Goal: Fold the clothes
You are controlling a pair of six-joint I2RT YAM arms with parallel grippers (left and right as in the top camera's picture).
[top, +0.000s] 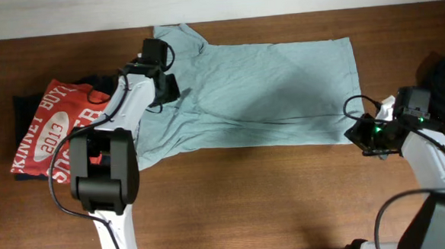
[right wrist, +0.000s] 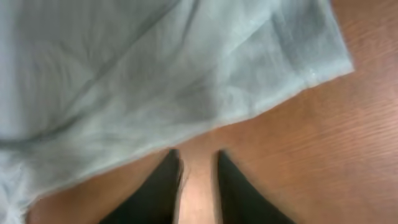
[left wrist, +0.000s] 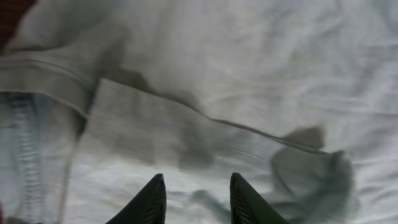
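Table [top: 272,206] free before clothes [top: 274,91]; red t-shirt [top: 51,133] blocks left.

overhead: straight down from high up; table [top: 250,207], left arm [top: 126,107], right arm [top: 430,159] and the whole t-shirt [top: 274,84] fit.
left wrist: close above the cloth, left fingers [left wrist: 151,200] at the bottom edge.
right wrist: close, right fingers [right wrist: 163,186] bottom centre, hem above.
shared: t-shirt in all; table in overhead and right wrist.

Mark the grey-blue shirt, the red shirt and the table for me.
grey-blue shirt [top: 281,83], overhead view, middle of its body.
red shirt [top: 51,135], overhead view, on the white lettering.
table [top: 249,203], overhead view, bare wood.
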